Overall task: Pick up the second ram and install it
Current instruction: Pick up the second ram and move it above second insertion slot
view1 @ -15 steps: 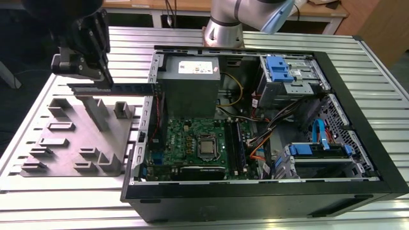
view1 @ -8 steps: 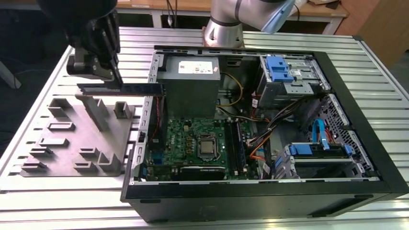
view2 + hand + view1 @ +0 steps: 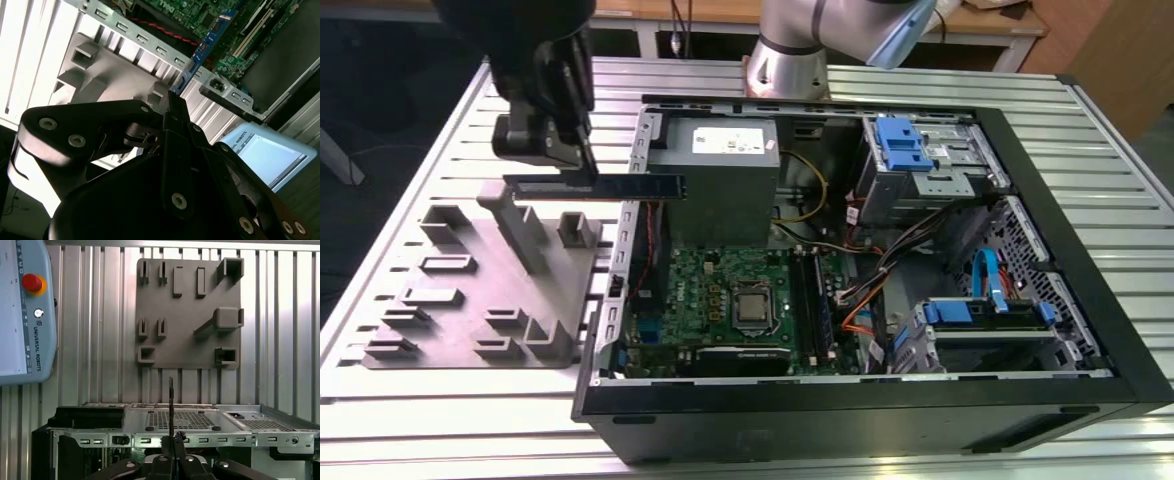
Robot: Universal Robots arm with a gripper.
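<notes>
- Second ram (image 3: 620,186) is off the bench, carried level and on its long edge by the tool (image 3: 584,168).
- In the exterior view it hangs over the boundary between the grey slotted block (image 3: 467,290) and the open computer case (image 3: 854,410). One end is above the block's tall post and the other reaches across the case wall, near the grey power-supply box (image 3: 720,190).
- The tool's fingers are pressed together on the stick near the middle of its length (the black linkage comes down from above).
- In the second wrist view the stick (image 3: 202,47) runs out from the tool (image 3: 175,107) as a blue-edged strip towards the green motherboard (image 3: 210,15).
- In the first wrist view it appears edge-on as a thin dark line (image 3: 171,405) rising from the tool (image 3: 172,440), with the case's perforated metal wall behind it.
- The slotted block (image 3: 190,315) lies flat on the ribbed bench (image 3: 100,315), beside a pendant with a red button (image 3: 25,315).
</notes>
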